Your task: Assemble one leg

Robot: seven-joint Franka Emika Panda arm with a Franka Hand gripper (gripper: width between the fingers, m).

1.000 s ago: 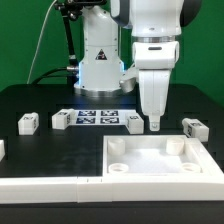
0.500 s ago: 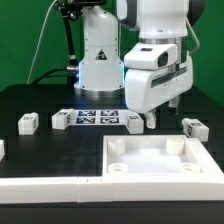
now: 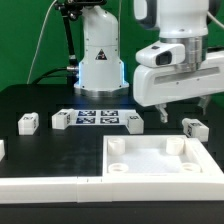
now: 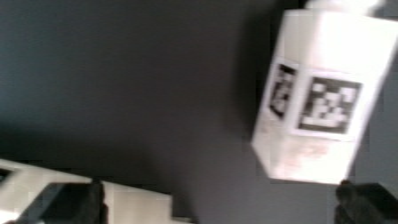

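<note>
We see a matte black counter (image 3: 40, 100) w/ a flat green wall (image 3: 20, 40) behind it and dark cables (image 3: 45, 45) hanging at the back. The robot's glossy white base (image 3: 100, 60) stands at rear centre.

From the exterior view's left: a long flat white strip (image 3: 40, 186) lies along the front edge. Behind it sits the first leg (image 3: 28, 122), a stubby white block w/ a black-and-white square marker. The second leg (image 3: 61, 119) is near it, same shape. Next is the marker board (image 3: 97, 117), thin and white, lying flat w/ several tags. Just beside its right end is the third leg (image 3: 135, 121). The arm (image 3: 175, 70), smooth white casing, hangs above the counter approx. over the fourth leg (image 3: 193, 127). In front lies the big white square panel (image 3: 155, 158) w/ round corner holes.

The wrist view is blurred. One leg (image 4: 311, 95) lies flat on the black surface, marker face up; it is the fourth leg. The dark fingers (image 4: 54, 205) stand wide apart and grip nothing. The leg's end is near one finger; contact can't be told.
</note>
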